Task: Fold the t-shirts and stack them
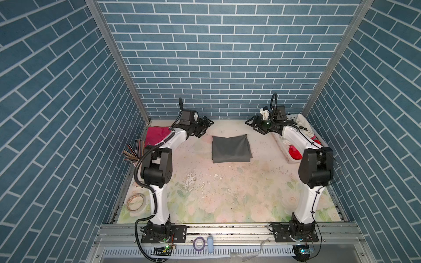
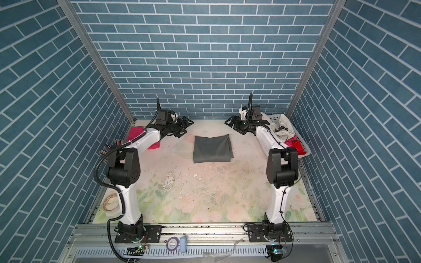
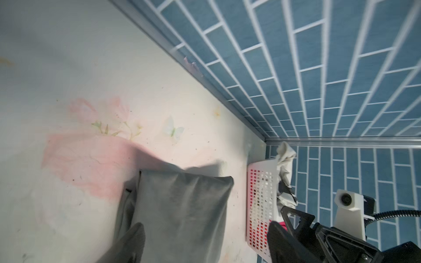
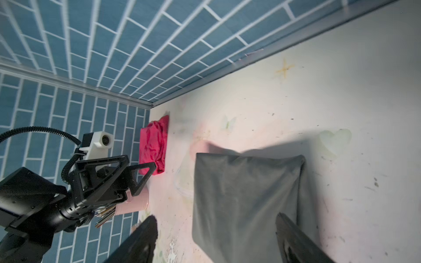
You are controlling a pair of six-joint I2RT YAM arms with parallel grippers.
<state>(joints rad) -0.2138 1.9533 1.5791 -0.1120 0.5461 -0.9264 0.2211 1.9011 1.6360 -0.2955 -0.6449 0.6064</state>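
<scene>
T-shirt (image 3: 182, 205), grey, apart from parted fingers (image 3: 134, 239)

No legible text, label, brand or number in any view. Circuit board (image 1: 164, 249) on the front rail: lit green light only, and any print on it is too small to read.

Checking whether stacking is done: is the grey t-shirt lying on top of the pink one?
No, the folded grey t-shirt lies alone in the middle, apart from the pink t-shirt in the far left corner.
</scene>
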